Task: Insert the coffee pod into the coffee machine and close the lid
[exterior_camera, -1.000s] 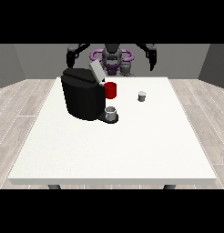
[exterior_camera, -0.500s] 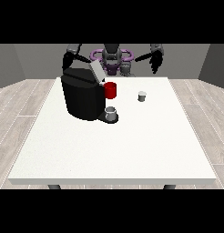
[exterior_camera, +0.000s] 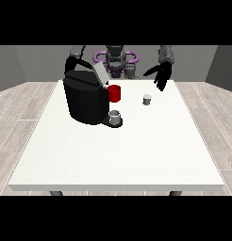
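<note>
A black coffee machine (exterior_camera: 86,101) stands on the white table (exterior_camera: 118,150) at the view's left, with its grey lid (exterior_camera: 100,73) tilted up and open. A red part (exterior_camera: 114,93) sticks out at its front, and a grey cup (exterior_camera: 115,117) sits on its drip tray. The small grey coffee pod (exterior_camera: 146,99) stands alone on the table, right of the machine. The hand at the view's right (exterior_camera: 161,74) hangs above and behind the pod with its fingers spread, holding nothing. The hand at the view's left (exterior_camera: 69,64) is mostly hidden behind the machine.
The robot's torso (exterior_camera: 116,60) stands behind the table's far edge. White tabletop stretches from the machine and pod to the near edge. Wooden floor surrounds the table.
The arm at the view's right has swung out and down, bringing its hand nearer the pod. The arm at the view's left has dropped behind the machine. Pod and machine have not moved.
</note>
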`<action>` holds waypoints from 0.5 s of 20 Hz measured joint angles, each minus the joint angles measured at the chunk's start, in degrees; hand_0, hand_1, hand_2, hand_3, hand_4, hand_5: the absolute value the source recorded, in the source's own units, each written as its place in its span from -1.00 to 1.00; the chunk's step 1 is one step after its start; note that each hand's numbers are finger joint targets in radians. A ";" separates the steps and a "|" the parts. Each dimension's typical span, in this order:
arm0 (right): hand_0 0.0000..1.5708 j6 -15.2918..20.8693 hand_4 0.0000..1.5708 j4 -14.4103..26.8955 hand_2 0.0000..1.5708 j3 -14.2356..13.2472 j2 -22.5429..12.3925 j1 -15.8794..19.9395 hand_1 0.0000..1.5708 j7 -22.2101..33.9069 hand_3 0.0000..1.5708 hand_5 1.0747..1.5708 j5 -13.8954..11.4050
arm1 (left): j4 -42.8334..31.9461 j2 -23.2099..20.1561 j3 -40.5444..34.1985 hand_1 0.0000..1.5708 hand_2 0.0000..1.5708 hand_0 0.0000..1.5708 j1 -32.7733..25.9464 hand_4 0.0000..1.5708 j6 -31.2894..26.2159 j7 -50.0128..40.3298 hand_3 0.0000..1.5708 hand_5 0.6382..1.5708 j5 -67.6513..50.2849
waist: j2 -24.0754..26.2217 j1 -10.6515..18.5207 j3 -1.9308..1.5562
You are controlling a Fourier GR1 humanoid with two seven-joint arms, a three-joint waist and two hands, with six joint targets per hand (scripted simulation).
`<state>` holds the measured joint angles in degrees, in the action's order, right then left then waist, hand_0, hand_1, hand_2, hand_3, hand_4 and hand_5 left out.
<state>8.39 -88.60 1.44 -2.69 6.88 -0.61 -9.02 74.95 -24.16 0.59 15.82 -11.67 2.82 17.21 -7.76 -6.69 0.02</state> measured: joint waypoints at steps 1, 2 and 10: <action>-1.00 -0.30 -1.00 -0.35 -1.00 0.23 0.03 0.08 -1.00 0.67 -1.00 1.00 0.09 | -1.84 -0.01 0.04 -1.00 -1.00 -1.00 0.36 -1.00 0.35 0.77 -1.00 1.00 0.99 | -0.19 -0.38 -0.01; -1.00 -0.09 -1.00 -0.16 -1.00 0.67 0.39 -0.16 -1.00 0.42 -1.00 1.00 -0.27 | -3.29 -0.28 -0.06 -1.00 -1.00 -1.00 1.18 -1.00 0.23 0.72 -1.00 1.00 1.65 | -0.57 -0.80 0.01; -1.00 0.70 -1.00 3.55 -1.00 0.75 1.78 3.42 -1.00 1.01 -1.00 1.00 -0.65 | -13.45 -0.81 0.68 -1.00 -0.63 -1.00 7.35 -1.00 1.17 2.87 -1.00 1.00 7.95 | -4.38 -1.30 0.00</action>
<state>9.09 -85.05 2.20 -0.91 10.31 0.40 -9.67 61.49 -24.96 1.27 23.17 -10.50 5.70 25.16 -12.14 -7.99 0.02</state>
